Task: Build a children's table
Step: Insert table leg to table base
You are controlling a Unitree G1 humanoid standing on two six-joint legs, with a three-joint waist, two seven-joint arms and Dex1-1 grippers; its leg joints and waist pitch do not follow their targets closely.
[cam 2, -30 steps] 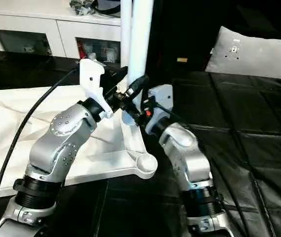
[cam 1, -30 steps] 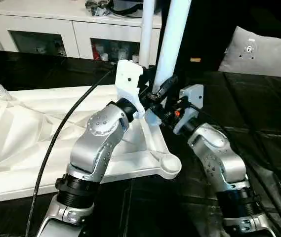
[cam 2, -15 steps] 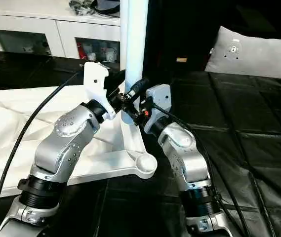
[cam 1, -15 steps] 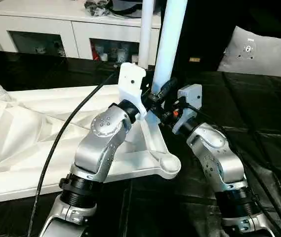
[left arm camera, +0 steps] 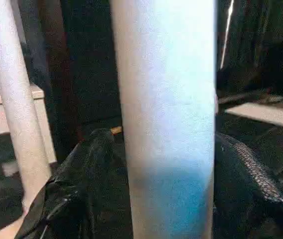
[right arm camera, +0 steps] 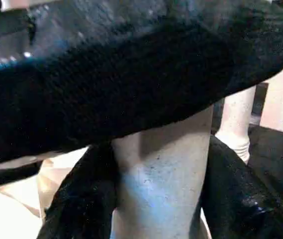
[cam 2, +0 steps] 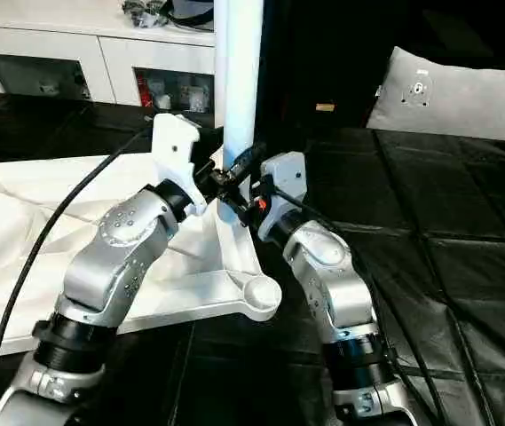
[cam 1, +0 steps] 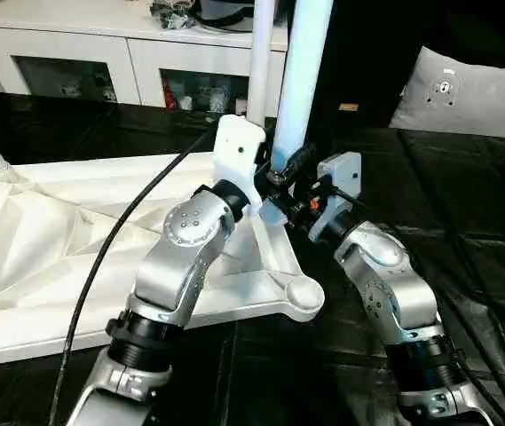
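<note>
Two hands — left hand (cam 1: 267,178), right hand (cam 1: 295,188) — both clenched round one upright leg (cam 1: 295,80); second leg (cam 1: 261,53) behind.

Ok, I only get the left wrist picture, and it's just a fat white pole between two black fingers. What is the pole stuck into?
Observer: The leg stands upright over the right edge of the upside-down tabletop. Its lower end is hidden, so I cannot tell if it is in a hole.
Operator: Is my other hand helping?
Observer: Yes, the right gripper grips the same leg.
Operator: Any empty holes?
Observer: The near right corner socket is empty.
</note>
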